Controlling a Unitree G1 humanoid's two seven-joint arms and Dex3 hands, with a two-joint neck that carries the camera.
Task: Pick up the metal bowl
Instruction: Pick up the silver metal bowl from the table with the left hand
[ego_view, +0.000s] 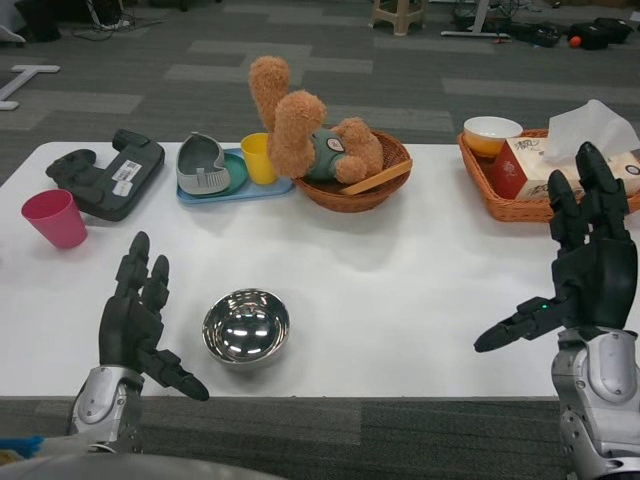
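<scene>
Metal bowl (246, 326) is sitting at 6 o'clock on the table (400, 270), left hand (135, 320) hovering beside it at 9, fingers spread, holding nothing; right hand (580, 260) is waiting at 3, spread too.

Metal bowl (246, 326) mirror-glossy; teddy bear (305, 135) plush, seemingly.

A white table (400, 290) holds a pink cup (55, 218) at its left edge, with a black controller-like device (108, 172) just behind it. Further along, a blue tray (240, 186) carries a grey and teal container (206, 165) and a yellow cup (259, 157). A brown teddy bear (305, 135) lies in a round wicker basket (350, 190). At right, an orange rectangular basket (520, 205) contains a cream bowl (491, 134) and a tissue box (545, 165).
</scene>
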